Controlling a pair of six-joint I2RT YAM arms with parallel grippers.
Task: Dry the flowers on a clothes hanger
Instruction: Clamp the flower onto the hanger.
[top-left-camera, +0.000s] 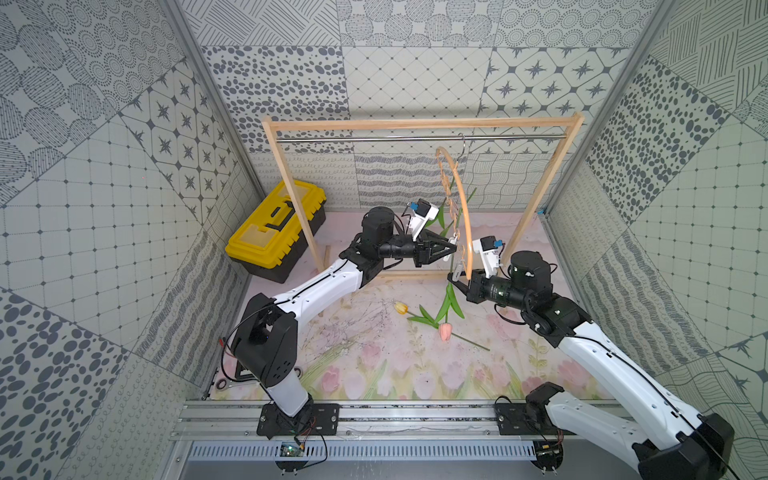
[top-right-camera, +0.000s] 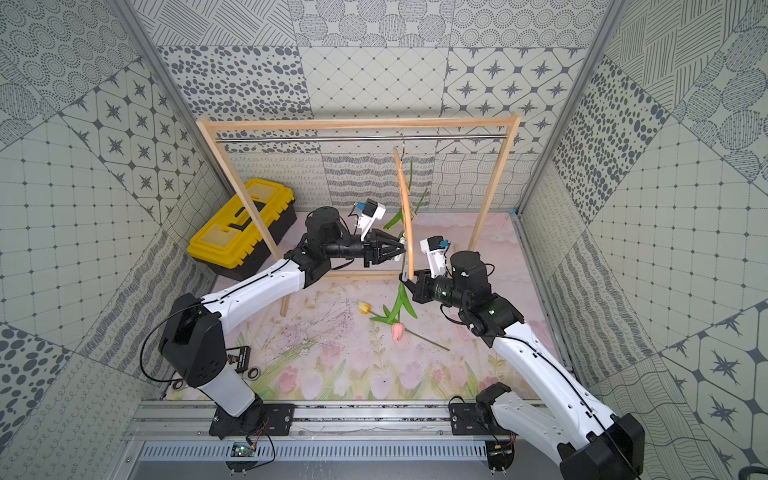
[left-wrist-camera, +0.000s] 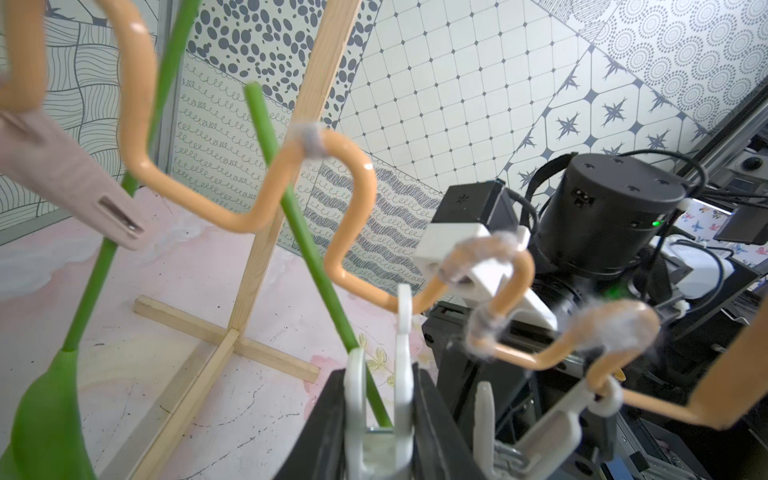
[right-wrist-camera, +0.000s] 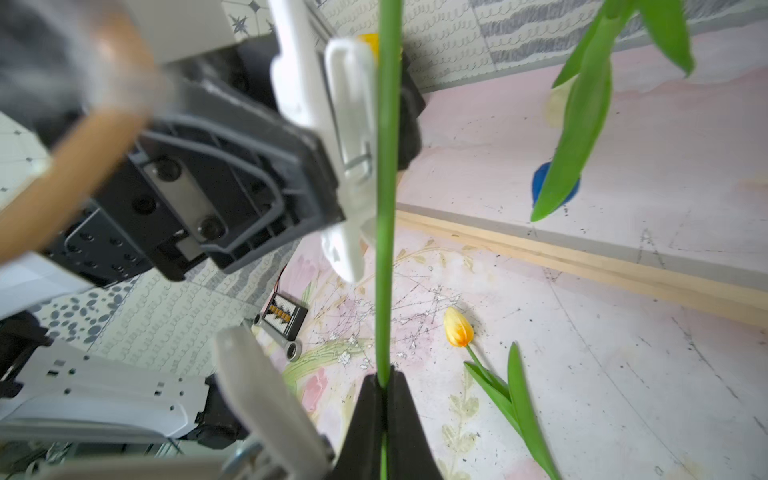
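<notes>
The clothes hanger (top-right-camera: 409, 245) is hung by its metal hook (top-left-camera: 462, 143) from the steel rail (top-left-camera: 374, 139) of the wooden frame (top-left-camera: 415, 122) and is seen nearly edge-on in both top views. The left gripper (top-left-camera: 453, 248) is held level at the hanger's side. Its fingers are closed on a white clothespin (left-wrist-camera: 403, 374) that is hooked to the wavy lower bar (left-wrist-camera: 361, 174), and a green stem (right-wrist-camera: 384, 249) is seen lying between the pin's two arms. The same stem is pinched lower down by the right gripper (right-wrist-camera: 384, 378), whose jaws are clamped tight on it just below the hanger's lower end. Leaves (top-left-camera: 448, 301) are hung downward from that grip. The head of the pink tulip (top-left-camera: 445, 331) beneath them probably belongs to this held flower, though the join is hidden by the leaves in the top views. The yellow tulip (top-left-camera: 401, 307) is laid flat on the flower-printed table mat (top-left-camera: 374, 365), in front of the frame and between the two arms, and is touched by neither gripper. Farther along the bar, another stem is held by a pink clothespin (left-wrist-camera: 70, 178). A blue tulip head (right-wrist-camera: 538, 183) and a cream tulip head (right-wrist-camera: 555, 108) are seen hanging behind green leaves. A yellow toolbox (top-left-camera: 274, 232) is set at the back left, beside the frame's left post.
</notes>
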